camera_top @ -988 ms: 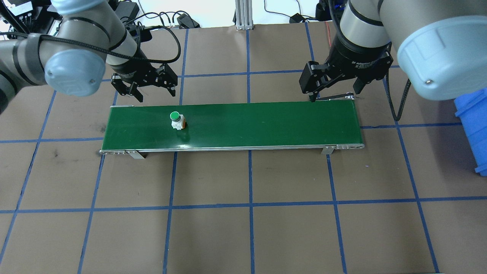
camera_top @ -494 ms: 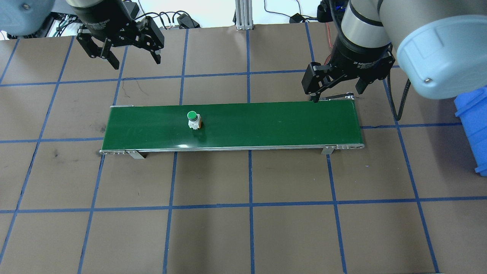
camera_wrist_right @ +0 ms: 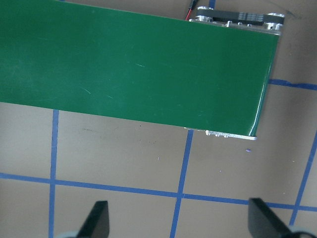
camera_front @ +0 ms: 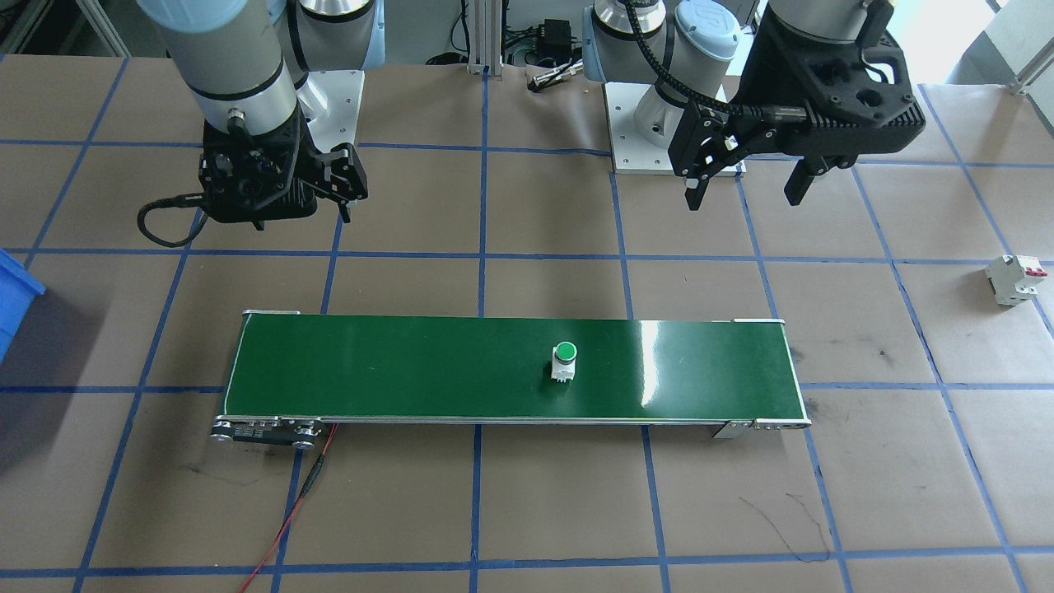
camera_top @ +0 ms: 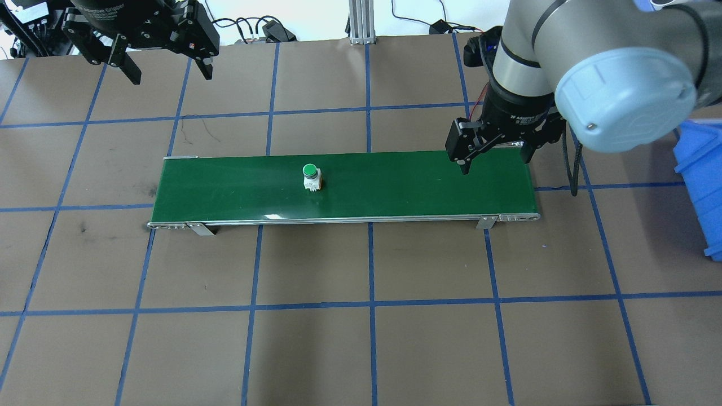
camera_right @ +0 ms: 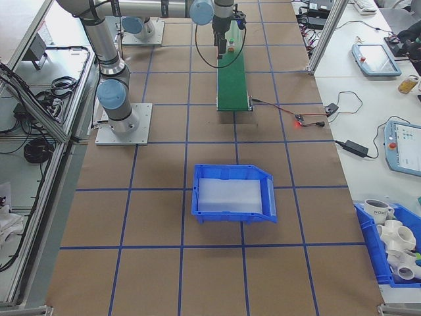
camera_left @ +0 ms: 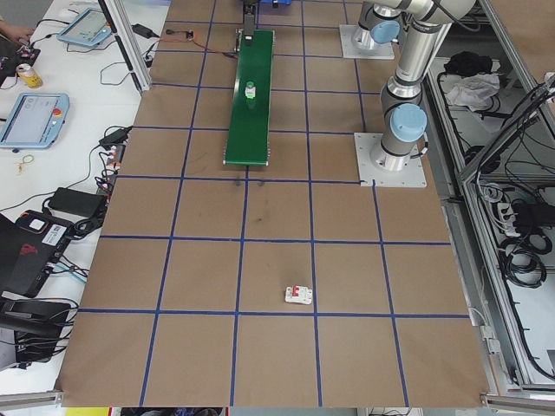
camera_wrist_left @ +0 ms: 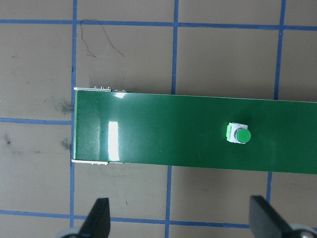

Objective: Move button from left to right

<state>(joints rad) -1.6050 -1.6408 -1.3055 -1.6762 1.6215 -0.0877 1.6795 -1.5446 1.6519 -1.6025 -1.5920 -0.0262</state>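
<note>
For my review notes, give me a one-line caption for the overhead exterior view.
Green-capped button sits upright on the green conveyor belt, left gripper open and clear, right gripper open over the belt's right end.

All 6 views share the conveyor belt (camera_top: 395, 186), wrist cameras nearest.

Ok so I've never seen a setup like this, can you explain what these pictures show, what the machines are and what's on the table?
These are two robot arms at a paper-covered table, photographed from above, from across the table, from each end, and from a camera on each wrist. The left gripper and right gripper are two-finger claws; both are open and hold nothing. In the middle lies a long green conveyor belt. On it stands the button, a small switch with a round green cap, nearer the robot's left end. Off the belt, a white circuit breaker with a red top lies on the table, and a blue bin sits near the robot's right end.
</note>
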